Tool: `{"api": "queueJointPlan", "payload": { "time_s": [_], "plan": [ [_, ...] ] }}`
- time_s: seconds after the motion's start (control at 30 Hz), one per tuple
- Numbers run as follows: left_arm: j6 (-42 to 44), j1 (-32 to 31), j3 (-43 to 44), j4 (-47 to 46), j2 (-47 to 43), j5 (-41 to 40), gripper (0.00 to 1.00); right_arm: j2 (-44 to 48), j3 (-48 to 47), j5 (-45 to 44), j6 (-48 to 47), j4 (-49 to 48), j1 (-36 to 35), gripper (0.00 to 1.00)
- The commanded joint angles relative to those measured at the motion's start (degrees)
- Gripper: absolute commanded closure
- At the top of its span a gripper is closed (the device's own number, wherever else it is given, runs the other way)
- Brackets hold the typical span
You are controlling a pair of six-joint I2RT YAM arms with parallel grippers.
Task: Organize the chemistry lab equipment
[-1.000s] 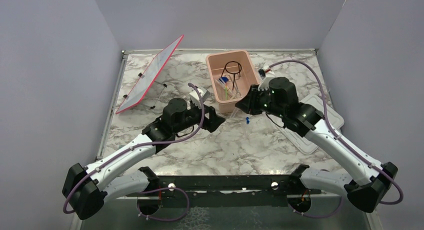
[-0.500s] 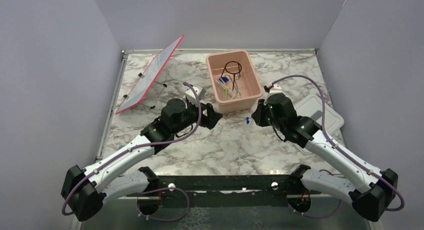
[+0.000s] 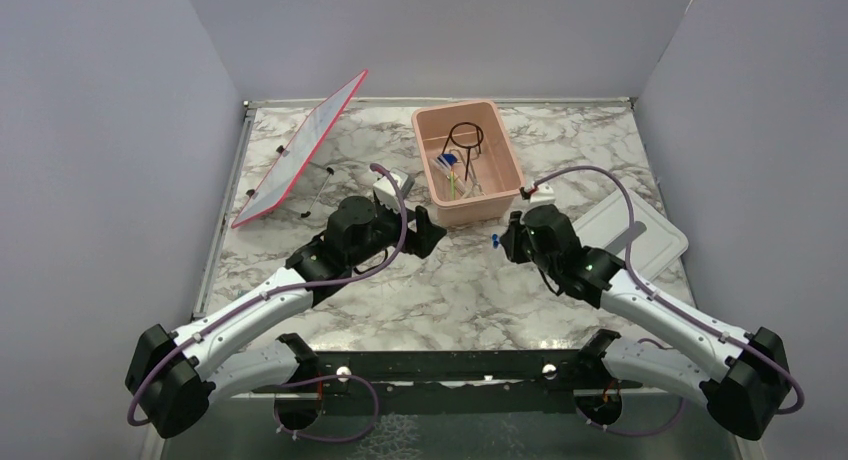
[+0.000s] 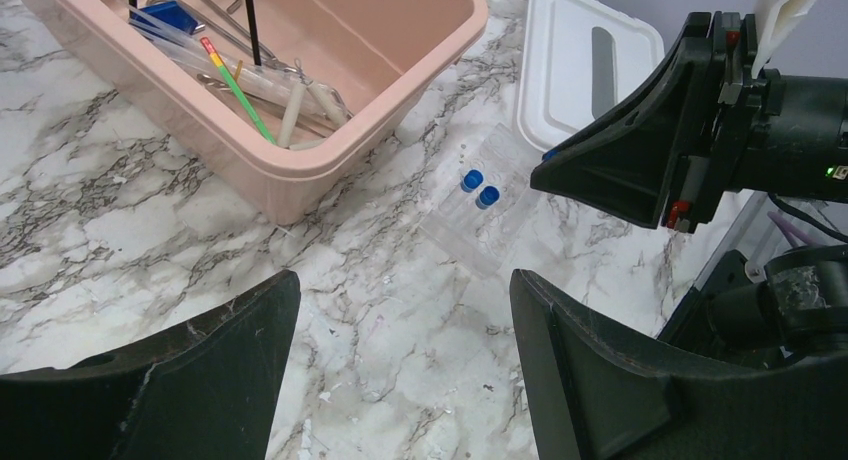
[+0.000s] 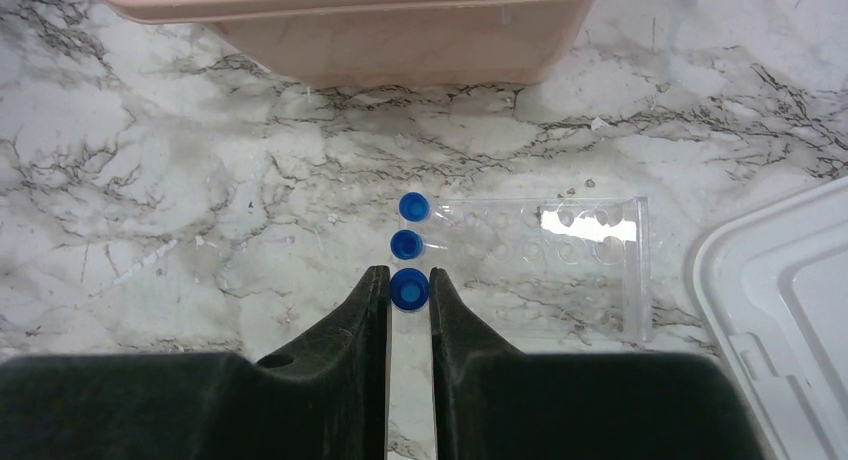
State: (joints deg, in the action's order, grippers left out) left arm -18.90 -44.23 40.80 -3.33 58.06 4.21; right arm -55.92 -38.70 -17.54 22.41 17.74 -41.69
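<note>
Pink tub (image 3: 470, 212) at far centre of marble desk (image 3: 400, 290). Inside it: black wire ring stand (image 3: 466, 135) upright; green-yellow stick (image 4: 240, 90) lying slantwise; pale pipettes (image 4: 292, 115) just beside stick.

Clear rack (image 5: 560, 270) flat on desk, just near of tub's near-right corner, apart from tub wall. Two blue-capped tubes (image 5: 412, 206) standing at rack's left end, one behind the other. Third blue-capped tube (image 5: 409, 292) in line with them, pinched between fingers (image 5: 355, 330) of right claw (image 5: 408, 278), pressed close on either side of the cap. Cannot tell whether its base sits in rack or hangs just above.

Left claw (image 4: 402, 300) spread wide, gripping nothing, high over bare desk to left of rack, pointed toward tub's near corner and right claw.

White lid (image 3: 640, 235) flat on desk at right, just right of rack. Red-edged panel (image 3: 300, 155) propped at a tilt at far left, well apart from both arms.
</note>
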Motion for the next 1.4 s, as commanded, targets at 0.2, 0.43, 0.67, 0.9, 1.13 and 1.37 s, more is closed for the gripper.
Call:
{"api": "queueJointPlan", "payload": {
  "time_s": [0.2,0.43,0.67,0.9,1.13,1.37],
  "plan": [
    [-0.45,0.1,0.07,-1.4,0.63,-1.63,0.21,-1.98,3.51,-2.83,-1.23,-8.68,-0.76,0.82],
    [-0.45,0.1,-0.15,-1.48,0.57,-1.61,0.21,-3.51,4.61,-4.71,0.24,-9.24,-0.83,0.82],
    [-0.22,0.1,-0.06,-1.41,0.39,-1.78,0.2,-3.8,6.65,-4.01,-0.21,-11.96,-0.82,0.82],
    [-0.09,0.11,-0.07,-1.2,0.21,-1.85,0.2,-3.87,7.98,-3.0,-0.78,-13.52,-0.8,0.79],
    [-0.05,0.11,-0.27,-1.04,-0.14,-2.0,0.2,-0.69,6.67,-2.69,0.36,-9.44,-0.75,0.6],
    [-0.13,0.11,-0.4,-1.32,-0.09,-1.92,0.2,2.18,2.65,-5.23,4.48,-4.04,-0.8,0.59]
  ]
}}
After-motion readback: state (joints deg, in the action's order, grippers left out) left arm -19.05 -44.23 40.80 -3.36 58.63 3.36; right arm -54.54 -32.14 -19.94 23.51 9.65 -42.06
